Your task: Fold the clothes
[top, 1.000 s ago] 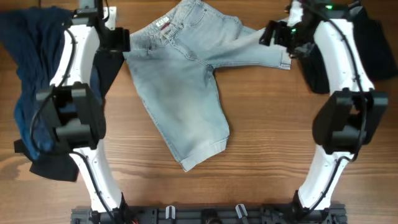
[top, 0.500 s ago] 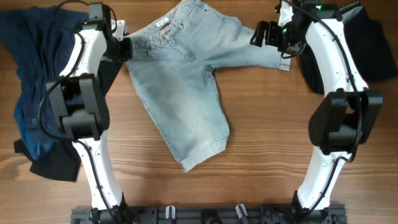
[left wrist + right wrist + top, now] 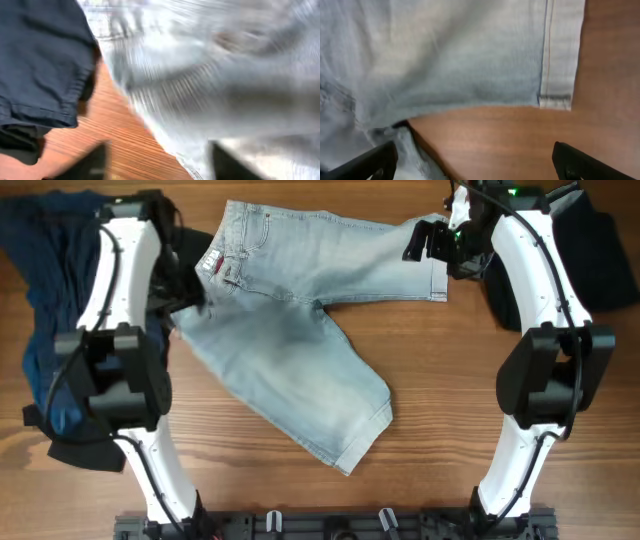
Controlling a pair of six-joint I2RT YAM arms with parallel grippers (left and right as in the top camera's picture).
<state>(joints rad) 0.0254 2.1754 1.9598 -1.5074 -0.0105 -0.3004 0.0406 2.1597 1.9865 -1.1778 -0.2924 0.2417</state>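
Observation:
The pale blue denim shorts (image 3: 290, 340) lie spread on the wooden table, waistband at the upper left, one leg reaching right and the other down towards the front. My left gripper (image 3: 188, 278) is at the waistband's left edge. In the blurred left wrist view its jaws (image 3: 160, 162) are open, with the denim edge (image 3: 210, 75) and bare wood between them. My right gripper (image 3: 425, 243) hovers over the right leg's cuffed hem (image 3: 560, 50), and its jaws (image 3: 480, 162) are wide open over bare wood.
A dark navy garment (image 3: 45, 290) lies heaped at the far left and also shows in the left wrist view (image 3: 40, 60). A black garment (image 3: 85, 448) lies below it. Another black garment (image 3: 600, 250) sits at the back right.
The shorts have swung round: the waistband has shifted left and the lower leg has moved right and forward. My left gripper has moved down along the waistband side. The right gripper has barely moved.

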